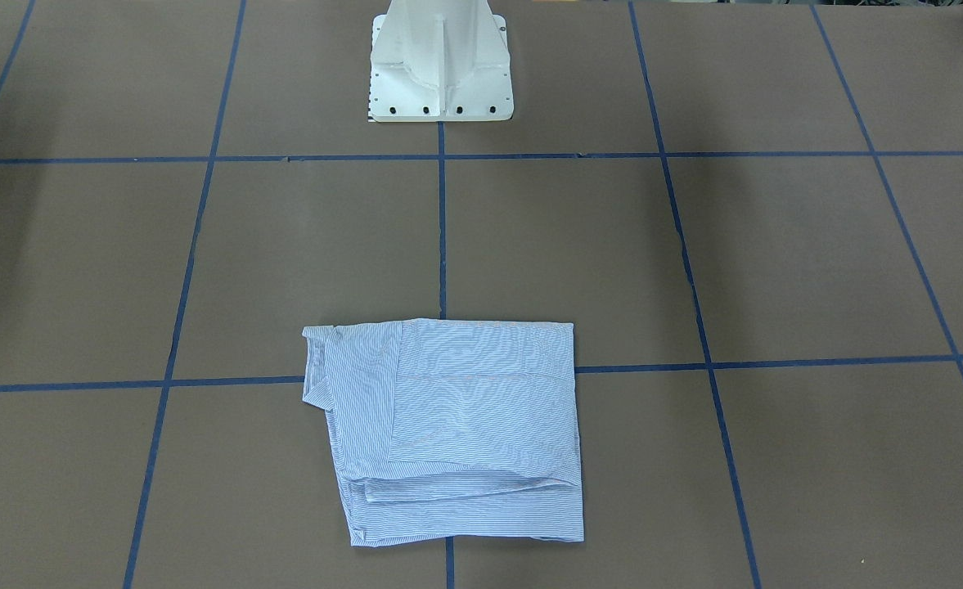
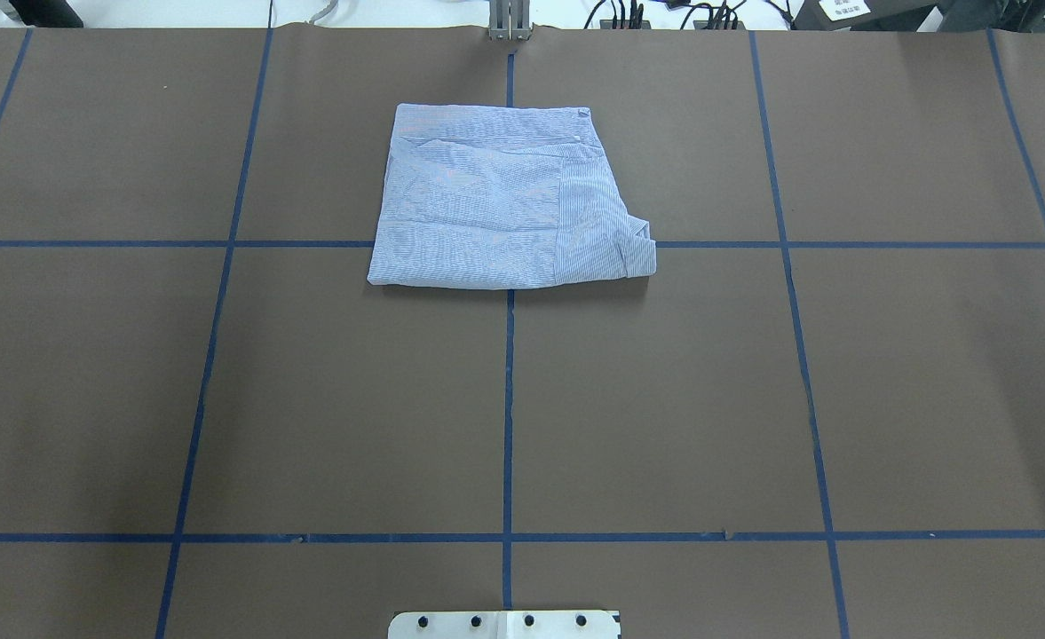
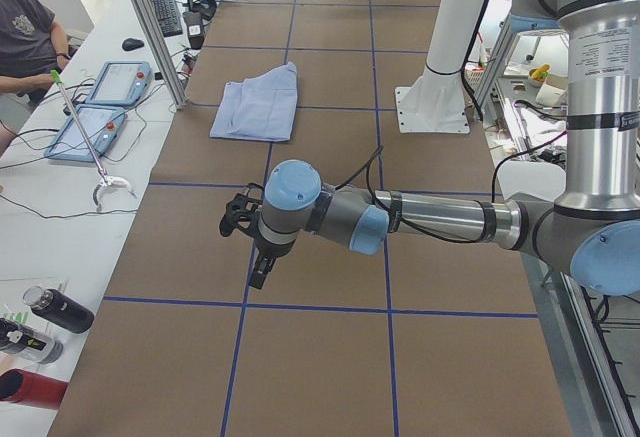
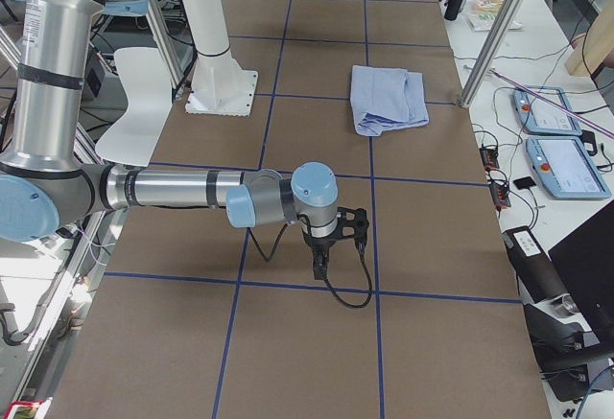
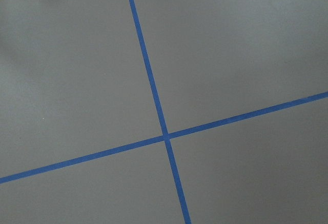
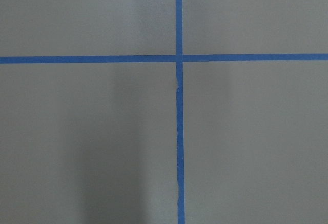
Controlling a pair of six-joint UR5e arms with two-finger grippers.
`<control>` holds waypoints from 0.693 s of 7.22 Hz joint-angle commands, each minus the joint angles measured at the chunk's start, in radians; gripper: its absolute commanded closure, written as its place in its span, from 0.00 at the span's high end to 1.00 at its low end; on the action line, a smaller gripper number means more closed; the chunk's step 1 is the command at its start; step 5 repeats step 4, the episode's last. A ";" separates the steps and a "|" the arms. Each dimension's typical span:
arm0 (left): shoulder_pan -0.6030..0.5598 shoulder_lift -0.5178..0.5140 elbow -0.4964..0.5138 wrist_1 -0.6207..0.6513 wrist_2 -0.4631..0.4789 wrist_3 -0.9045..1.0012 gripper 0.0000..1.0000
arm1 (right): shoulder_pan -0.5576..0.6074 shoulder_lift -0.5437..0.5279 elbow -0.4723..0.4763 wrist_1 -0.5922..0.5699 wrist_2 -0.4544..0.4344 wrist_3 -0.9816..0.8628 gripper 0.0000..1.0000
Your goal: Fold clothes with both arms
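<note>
The light blue and white striped shirt [image 1: 456,433] lies folded into a rough square on the brown table, on the centre line at the far side from the robot base. It also shows in the overhead view [image 2: 504,200], the left side view [image 3: 258,105] and the right side view [image 4: 387,98]. My left gripper [image 3: 258,267] hangs over the table far from the shirt, towards the table's left end. My right gripper [image 4: 319,266] hangs over the right end, also far from the shirt. Both grippers are open. The right wrist view shows only bare table; the left also shows a red object and white bench at its corner.
The white pedestal base [image 1: 442,74] stands at the robot's side of the table. Blue tape lines [image 2: 509,399] grid the brown surface. An operator [image 3: 25,27], teach pendants [image 3: 100,107] and bottles [image 3: 50,312] are on the bench beyond the far edge.
</note>
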 commanded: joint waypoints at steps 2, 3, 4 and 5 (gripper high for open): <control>0.007 -0.001 0.002 -0.001 0.000 0.001 1.00 | 0.001 0.000 0.004 0.002 -0.002 0.000 1.00; 0.009 -0.010 0.002 0.000 0.000 0.001 1.00 | 0.001 0.000 0.007 0.000 -0.007 0.000 1.00; 0.009 -0.011 0.002 0.000 0.000 0.001 1.00 | 0.001 0.000 0.011 0.000 -0.016 0.000 1.00; 0.009 -0.011 0.002 0.000 0.000 0.001 1.00 | 0.001 0.000 0.011 0.000 -0.016 0.000 1.00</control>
